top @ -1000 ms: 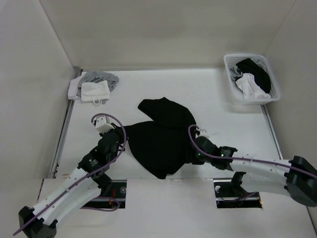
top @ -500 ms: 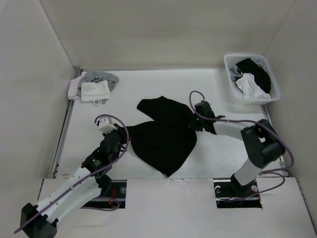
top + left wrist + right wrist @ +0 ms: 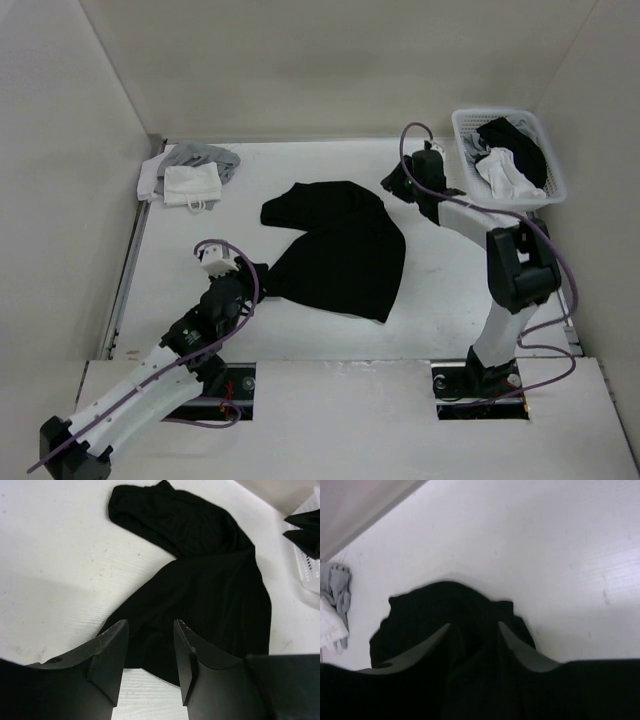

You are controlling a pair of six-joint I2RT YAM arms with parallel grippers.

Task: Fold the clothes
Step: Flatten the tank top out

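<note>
The clothes, one black short-sleeved shirt (image 3: 340, 250), lie crumpled in the middle of the white table, one lobe reaching back left. My left gripper (image 3: 258, 272) is at the shirt's near-left corner. In the left wrist view its jaws (image 3: 149, 625) stand open over the hem of the shirt (image 3: 210, 580), gripping nothing. My right gripper (image 3: 393, 186) hovers by the shirt's far-right edge. In the right wrist view its fingers (image 3: 474, 626) are apart, with the black fabric (image 3: 430, 605) lying below them.
A white basket (image 3: 465, 185) holding a black-and-white bundle stands at the back right, close to my right arm. A small white cloth (image 3: 190, 185) and a grey garment (image 3: 205, 157) lie in the back left corner. Walls close in on three sides.
My right gripper swung from the near side to the back right, dragging the shirt's edge along, and partly closed. The left gripper opened. The shirt now lies farther back.
</note>
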